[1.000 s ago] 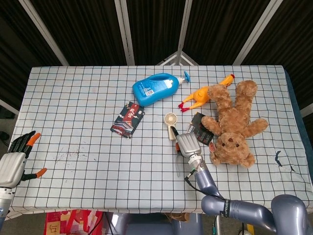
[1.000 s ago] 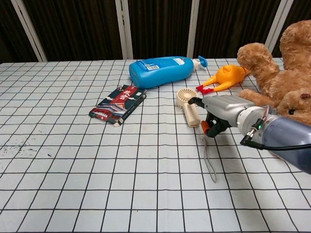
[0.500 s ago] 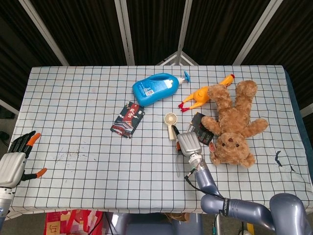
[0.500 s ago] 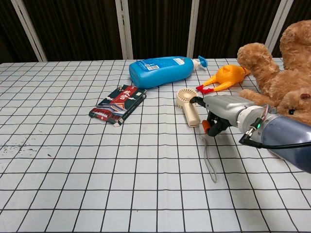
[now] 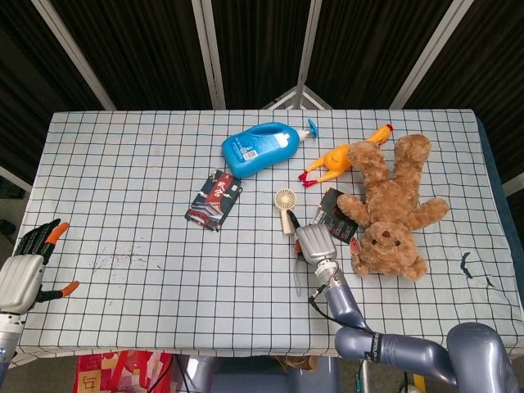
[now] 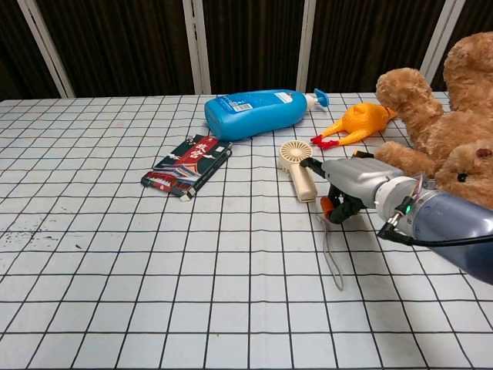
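Hanging behind, dark curtains [image 5: 147, 49] back the checked table [image 5: 131, 188]. At its three o'clock sprawls a teddy bear [image 5: 393, 205]. Centre: right hand [image 5: 314, 243], fingers curled, beside the small fan [image 5: 286, 208]. Seven o'clock: left hand [image 5: 24, 270], fingers spread, empty.

My right hand [image 6: 348, 185] has slid a little back toward me along the table [image 6: 154, 293]. In the chest view its fingertips [image 6: 306, 163] still sit up against the handle of the small fan [image 6: 296, 165]. In the head view the hand [image 5: 313, 244] shows slightly lower. My wrist has drawn back with it.
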Robot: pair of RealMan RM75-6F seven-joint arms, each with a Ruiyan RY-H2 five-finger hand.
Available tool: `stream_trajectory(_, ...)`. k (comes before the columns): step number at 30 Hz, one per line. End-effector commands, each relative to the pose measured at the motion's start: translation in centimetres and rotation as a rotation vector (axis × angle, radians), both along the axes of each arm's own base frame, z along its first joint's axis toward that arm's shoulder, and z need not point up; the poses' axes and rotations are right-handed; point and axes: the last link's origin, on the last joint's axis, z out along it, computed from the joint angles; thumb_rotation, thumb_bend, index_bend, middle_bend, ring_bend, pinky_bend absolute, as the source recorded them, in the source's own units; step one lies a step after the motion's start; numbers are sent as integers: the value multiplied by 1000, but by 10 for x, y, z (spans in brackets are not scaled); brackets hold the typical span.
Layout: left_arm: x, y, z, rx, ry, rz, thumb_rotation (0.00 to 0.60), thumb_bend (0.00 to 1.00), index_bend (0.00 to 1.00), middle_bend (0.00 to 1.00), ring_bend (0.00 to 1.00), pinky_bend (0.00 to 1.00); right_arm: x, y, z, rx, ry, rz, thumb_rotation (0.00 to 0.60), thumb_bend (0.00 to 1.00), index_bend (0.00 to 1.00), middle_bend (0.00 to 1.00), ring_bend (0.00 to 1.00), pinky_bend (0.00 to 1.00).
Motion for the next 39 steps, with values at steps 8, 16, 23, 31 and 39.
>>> stream_trajectory(8,0,0,0,1,-3,1,600,102,0,0,0,0,-12,7,-10,33,48,-24,600,706,0,801,907,862)
stream_trajectory(16,0,0,0,0,-4,2,600,101,0,0,0,0,-5,6,-6,12,25,-13,600,706,0,801,907,862)
stream_trajectory(23,0,0,0,4,-3,3,600,101,0,0,0,0,18,-3,22,-93,-56,60,600,707,0,800,885,860)
stream_trajectory(31,1,-1,0,13,1,-4,600,102,0,0,0,0,19,11,71,-192,-74,179,600,705,0,587,651,632)
stream_trajectory(39,2,-3,1,35,22,-32,600,102,0,0,0,0,-36,68,132,-236,41,227,600,553,0,184,152,135)
